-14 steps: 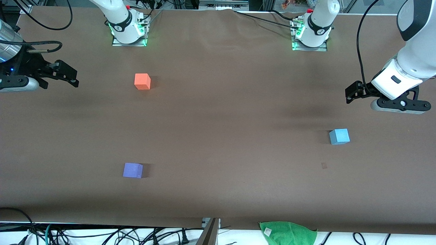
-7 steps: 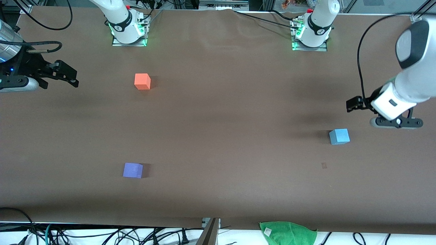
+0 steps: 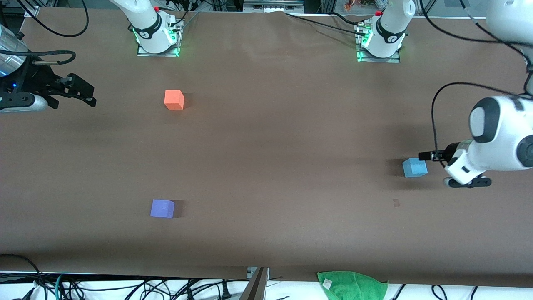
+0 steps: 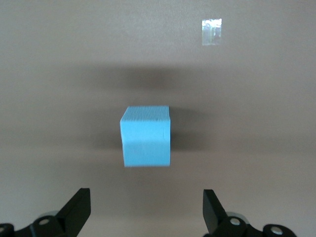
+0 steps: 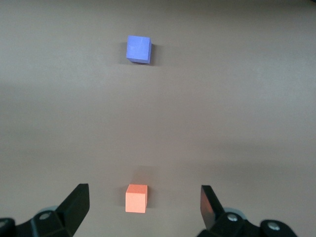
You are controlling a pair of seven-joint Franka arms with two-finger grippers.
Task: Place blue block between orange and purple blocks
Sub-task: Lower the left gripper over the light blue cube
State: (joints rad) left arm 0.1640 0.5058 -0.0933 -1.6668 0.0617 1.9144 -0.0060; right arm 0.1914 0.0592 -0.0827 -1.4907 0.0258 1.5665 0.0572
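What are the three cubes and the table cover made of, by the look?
Blue block: probably foam, matte; faint grain on its faces, no glare. Orange block and purple block: same flat, glare-free look, likely the same foam, though too small to be sure. Table cover: brown matte sheet, paper or thin fabric; slight ripples near the bases, which it is stays open.
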